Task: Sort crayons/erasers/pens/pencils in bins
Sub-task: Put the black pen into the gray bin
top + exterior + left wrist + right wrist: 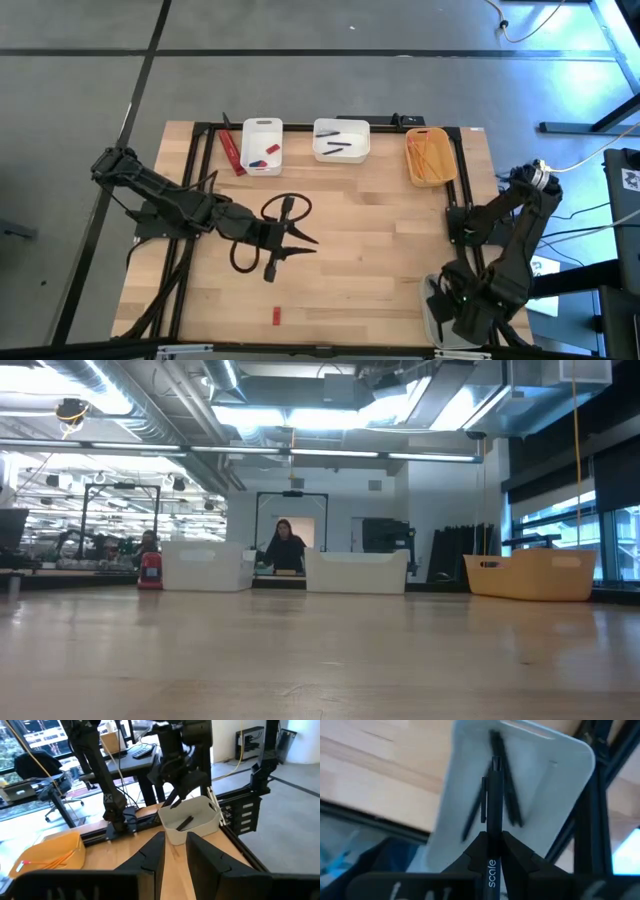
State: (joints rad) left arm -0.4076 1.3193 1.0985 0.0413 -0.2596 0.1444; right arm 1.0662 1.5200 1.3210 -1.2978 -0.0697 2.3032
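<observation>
The right tool (491, 840) hangs at the near right corner of the bench (380, 230), directly above the translucent grey bin (570, 750). Its fingers are pinched on a slim black pen (492, 795), gripped near its middle so the barrel lies across the fingers over the tub. Other pens (512, 805) already lie in that bin, so this looks like the drop-off step. The pen is held over the middle of the opening, probably so that it falls inside the walls and does not catch the rim.

The left tool (305, 247) waits high over the middle of the bench with its fingers spread and nothing between them. It faces the near right corner and stays well clear of the drop.

Along the far edge stand the other three tubs. The narrow white bin (262, 125) is on the left and holds small red and blue pieces. The wider white bin (341, 128) is in the middle and holds dark sticks. The yellow-orange bin (430, 180) is on the right and holds the pencils (428, 155). Grouping by kind seems nearly complete.

A small red piece (275, 316) lies loose near the front edge, well apart from every tub. Whether it is a crayon or an eraser cannot be told.
</observation>
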